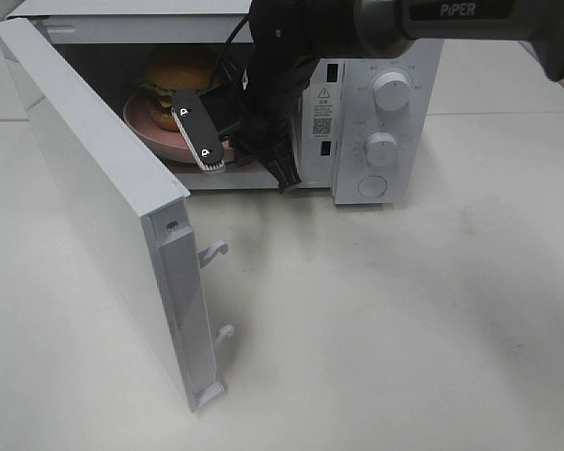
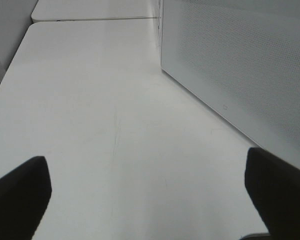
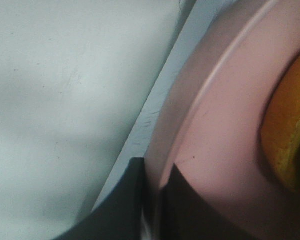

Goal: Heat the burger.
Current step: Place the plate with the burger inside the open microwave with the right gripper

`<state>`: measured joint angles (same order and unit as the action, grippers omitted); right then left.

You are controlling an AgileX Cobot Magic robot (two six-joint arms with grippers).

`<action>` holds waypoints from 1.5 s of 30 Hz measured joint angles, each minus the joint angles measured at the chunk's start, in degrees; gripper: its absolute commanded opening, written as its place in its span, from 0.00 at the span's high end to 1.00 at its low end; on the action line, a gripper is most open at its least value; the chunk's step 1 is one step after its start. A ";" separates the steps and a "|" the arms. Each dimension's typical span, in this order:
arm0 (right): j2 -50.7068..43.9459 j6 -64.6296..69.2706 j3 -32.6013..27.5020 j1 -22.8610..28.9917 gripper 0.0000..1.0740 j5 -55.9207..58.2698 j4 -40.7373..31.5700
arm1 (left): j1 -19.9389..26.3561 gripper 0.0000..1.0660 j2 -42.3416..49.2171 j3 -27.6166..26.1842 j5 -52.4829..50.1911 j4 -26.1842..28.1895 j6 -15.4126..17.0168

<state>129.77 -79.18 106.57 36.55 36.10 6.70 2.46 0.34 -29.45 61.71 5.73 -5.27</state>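
Note:
The burger (image 1: 177, 73), with its golden-brown bun and green lettuce, sits on a round pink plate (image 1: 143, 124) inside the open microwave (image 1: 409, 70). In the right wrist view the burger (image 3: 290, 135) shows as an orange edge on the pink plate (image 3: 225, 150). My right gripper (image 1: 194, 132) reaches into the oven from the upper right and is shut on the plate's front rim, which sits pinched between the dark fingers (image 3: 182, 210). My left gripper (image 2: 147, 200) shows only in its wrist view. It is open over bare white table, with nothing between its fingers.
The microwave door (image 1: 94, 178) swings wide open toward the front left, latch hooks (image 1: 214, 252) sticking out. The control panel with two knobs (image 1: 391, 92) is to the right of the cavity. A white perforated panel (image 2: 240, 65) stands close beside my left gripper.

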 measured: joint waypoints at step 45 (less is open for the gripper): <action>5.84 15.13 6.07 0.00 0.41 -4.13 6.99 | 0.00 0.08 0.00 0.00 0.00 -0.17 0.00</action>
<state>135.62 -64.06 112.64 36.55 31.97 13.69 2.46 0.34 -29.45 61.71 5.56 -5.27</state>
